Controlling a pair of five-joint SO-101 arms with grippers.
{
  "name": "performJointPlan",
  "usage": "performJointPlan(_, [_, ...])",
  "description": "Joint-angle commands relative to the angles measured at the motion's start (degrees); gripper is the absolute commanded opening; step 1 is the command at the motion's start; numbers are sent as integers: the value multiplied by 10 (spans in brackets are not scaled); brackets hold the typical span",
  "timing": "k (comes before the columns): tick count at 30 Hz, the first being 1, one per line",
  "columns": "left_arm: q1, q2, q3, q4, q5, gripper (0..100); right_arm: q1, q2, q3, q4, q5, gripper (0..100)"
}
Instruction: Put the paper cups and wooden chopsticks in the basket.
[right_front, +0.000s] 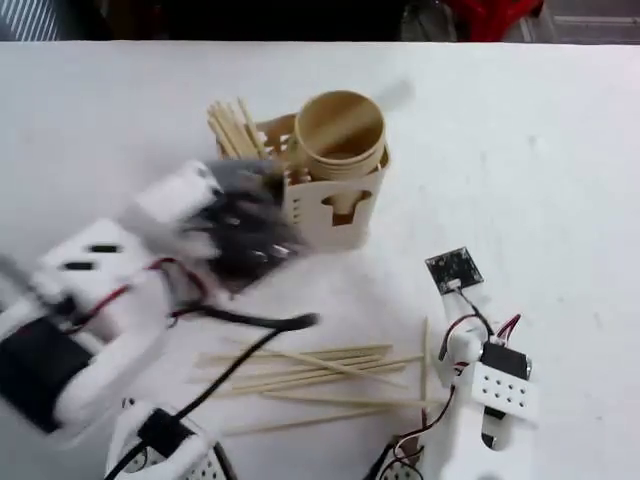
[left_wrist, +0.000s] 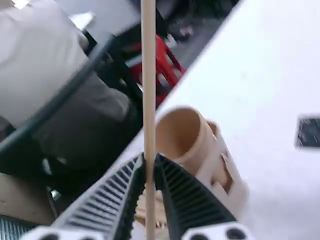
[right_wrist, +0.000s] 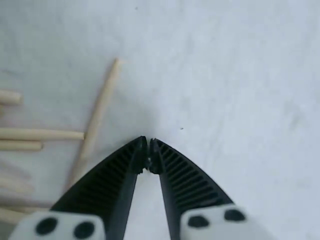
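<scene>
Left gripper (left_wrist: 149, 161) pinches 1 chopstick (left_wrist: 148, 75) near basket (left_wrist: 226, 172); right gripper (right_wrist: 149, 143) closed tight.

Cream basket (right_front: 335, 205), tan paper cups (right_front: 340, 130), pale wooden chopsticks (right_front: 310, 355), white table (right_front: 545, 150), black ribbed left claw (left_wrist: 150, 161).

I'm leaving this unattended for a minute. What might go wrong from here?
1. The left gripper pinches the chopstick at its tips alone, with a long end sticking out, so it may swivel or slip.
2. The basket holds a cup and a bundle of sticks. The held chopstick may catch the cup's rim or tip the basket.
</scene>
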Motion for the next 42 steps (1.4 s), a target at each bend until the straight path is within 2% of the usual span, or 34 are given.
performJointPlan(1, [-53, 51, -33, -170, 95, 21, -4, -11, -4, -7, 5, 17])
performJointPlan(7, [-108, 98, 156, -467, 207, 21, -4, -11, -4, -7, 5, 17])
performJointPlan(9, [-119, 100, 229, -538, 231, 21, -4, -11, -4, -7, 5, 17])
performJointPlan(15, [-149, 102, 397, -638, 255, 21, -4, -11, -4, -7, 5, 17])
performJointPlan(19, [-157, 101, 437, -642, 256, 27, -4, -11, -4, -7, 5, 17])
performJointPlan(21, [-157, 99, 447, -638, 258, 70, -4, -11, -4, -7, 5, 17])
performJointPlan(24, [-156, 98, 438, -600, 258, 161, -4, -11, -4, -7, 5, 17])
performJointPlan(29, [-157, 98, 375, -536, 258, 141, -4, -11, -4, -7, 5, 17])
performJointPlan(32, [-156, 98, 309, -464, 258, 138, -4, -11, -4, -7, 5, 17])
performJointPlan(34, [-157, 88, 256, -382, 255, 138, -4, -11, -4, -7, 5, 17])
performJointPlan(39, [-154, -3, 137, -114, 249, 138, -4, -11, -4, -7, 6, 17])
performJointPlan(42, [-151, -61, 100, -18, 186, 138, -4, -11, -4, -7, 6, 17])
